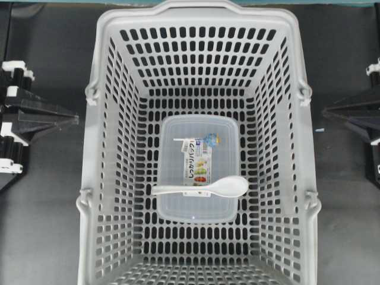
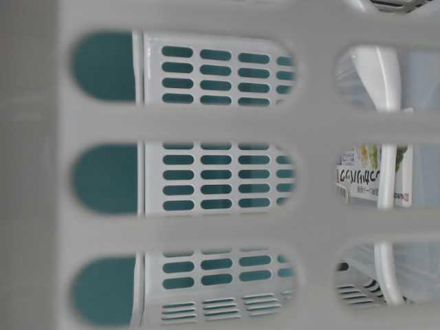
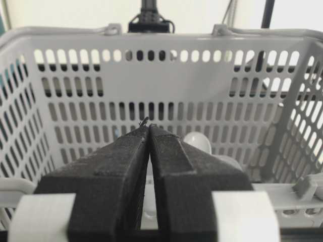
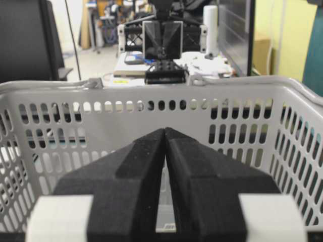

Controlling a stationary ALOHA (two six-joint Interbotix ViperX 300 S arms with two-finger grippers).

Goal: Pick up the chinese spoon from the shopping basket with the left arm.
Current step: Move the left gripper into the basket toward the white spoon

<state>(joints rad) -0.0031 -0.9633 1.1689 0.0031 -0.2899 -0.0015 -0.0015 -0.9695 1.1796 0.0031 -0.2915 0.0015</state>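
Observation:
The white chinese spoon [image 1: 205, 189] lies flat on the lid of a clear food box on the floor of the light-grey shopping basket [image 1: 196, 10]. Its bowl points right and its handle points left. My left gripper [image 1: 75, 119] is shut and empty, outside the basket's left wall at about rim height. In the left wrist view its tips [image 3: 149, 126] point across the basket [image 3: 202, 80], and the spoon's bowl [image 3: 198, 141] shows just right of the fingers. My right gripper [image 1: 325, 111] is shut and empty outside the right wall; its tips [image 4: 165, 130] face the basket [image 4: 151, 93].
The clear lidded food box [image 1: 196, 127], with a printed label, lies in the middle of the basket floor under the spoon. The basket's tall slotted walls stand between both grippers and the spoon. The table-level view is filled by the basket's wall [image 2: 206, 124].

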